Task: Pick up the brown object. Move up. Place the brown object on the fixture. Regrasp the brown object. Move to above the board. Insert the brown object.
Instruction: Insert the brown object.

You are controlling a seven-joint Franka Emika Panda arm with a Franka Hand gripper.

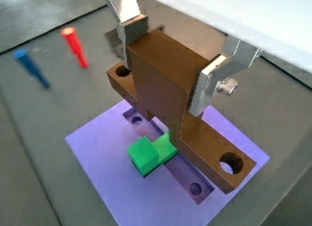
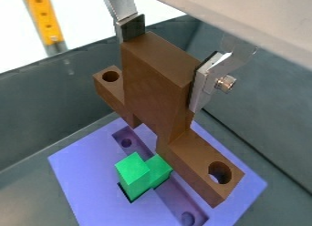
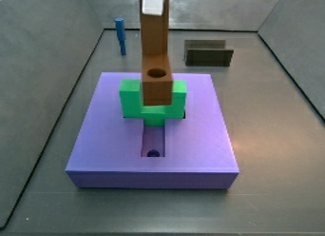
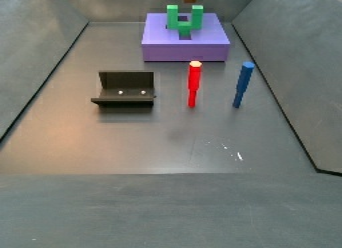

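My gripper (image 1: 172, 61) is shut on the top end of the brown object (image 1: 165, 93), its silver fingers (image 2: 210, 79) pressed to two opposite faces. The brown object (image 3: 154, 59) stands upright over the purple board (image 3: 102, 135), a round hole near its lower end. That lower end is held above the gap of the green U-shaped block (image 3: 131, 97), over the board's long slot (image 3: 154, 143). In both wrist views I look down along the brown object (image 2: 156, 84) onto the green block (image 2: 138, 170) and the board (image 2: 86, 179). The dark fixture (image 4: 126, 89) stands apart on the floor and holds nothing.
A red peg (image 4: 194, 84) and a blue peg (image 4: 243, 84) stand upright on the floor beside the fixture. A yellow strip (image 2: 44, 18) shows at the edge of a wrist view. Grey walls enclose the floor.
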